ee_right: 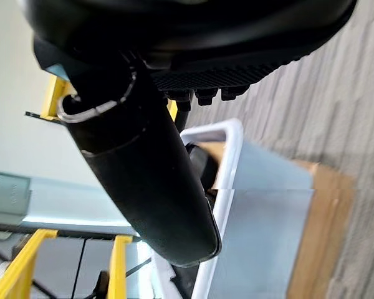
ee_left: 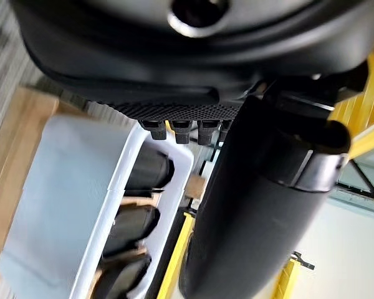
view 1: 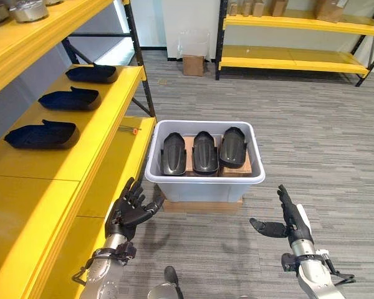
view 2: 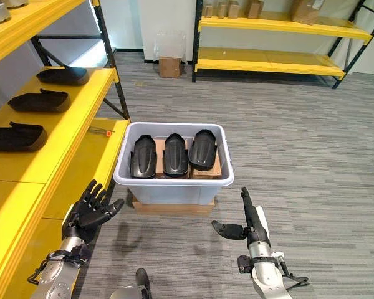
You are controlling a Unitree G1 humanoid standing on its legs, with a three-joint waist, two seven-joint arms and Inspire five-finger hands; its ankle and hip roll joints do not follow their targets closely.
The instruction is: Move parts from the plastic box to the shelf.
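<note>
left hand (view 1: 129,210), right hand (view 1: 288,221): fingers apart, empty | three parts (view 1: 204,152) in plastic box (view 1: 202,184): apparently lengthwise front-to-back

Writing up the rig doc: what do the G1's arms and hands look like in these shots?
Both arms are silver-grey metal with dark collars at the wrists. The left hand is dark with a white cover on its back, and has slim black segmented fingers. The right hand is also dark, with a white cover along its side. In the wrist views each hand shows a glossy black housing with a textured black strip.
</note>
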